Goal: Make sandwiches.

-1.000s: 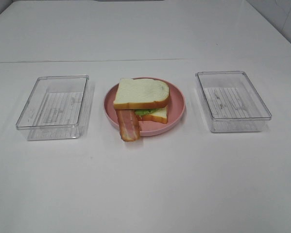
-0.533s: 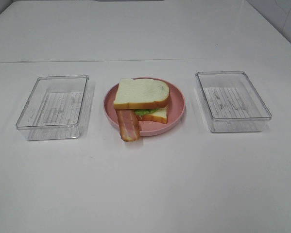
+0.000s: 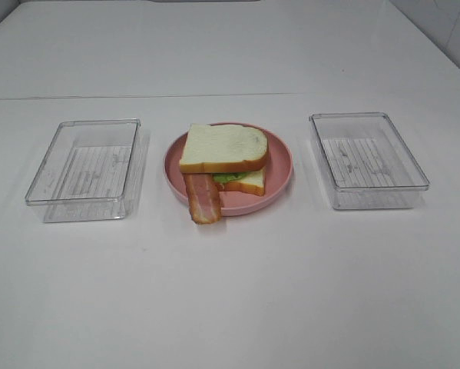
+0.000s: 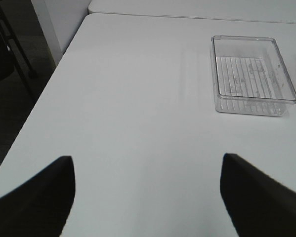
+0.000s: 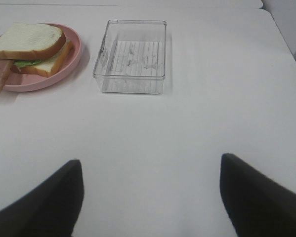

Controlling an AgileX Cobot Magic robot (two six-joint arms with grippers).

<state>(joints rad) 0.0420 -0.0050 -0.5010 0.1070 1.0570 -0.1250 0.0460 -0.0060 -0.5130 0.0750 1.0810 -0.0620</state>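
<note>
Quick count from my end of the feed. One sandwich (image 3: 223, 163), made of two bread slices (image 3: 223, 147), with one bacon strip (image 3: 203, 198) that I can make out and one bit of lettuce (image 3: 228, 177) peeking out. One pink plate (image 3: 279, 157) under it. Two clear trays: one tray (image 4: 250, 74) out ahead of my left pincer (image 4: 147, 192), the other tray (image 5: 132, 55) out ahead of my right pincer (image 5: 150, 192). One white table (image 3: 230, 292). Two pincers, two fingers showing on each.
</note>
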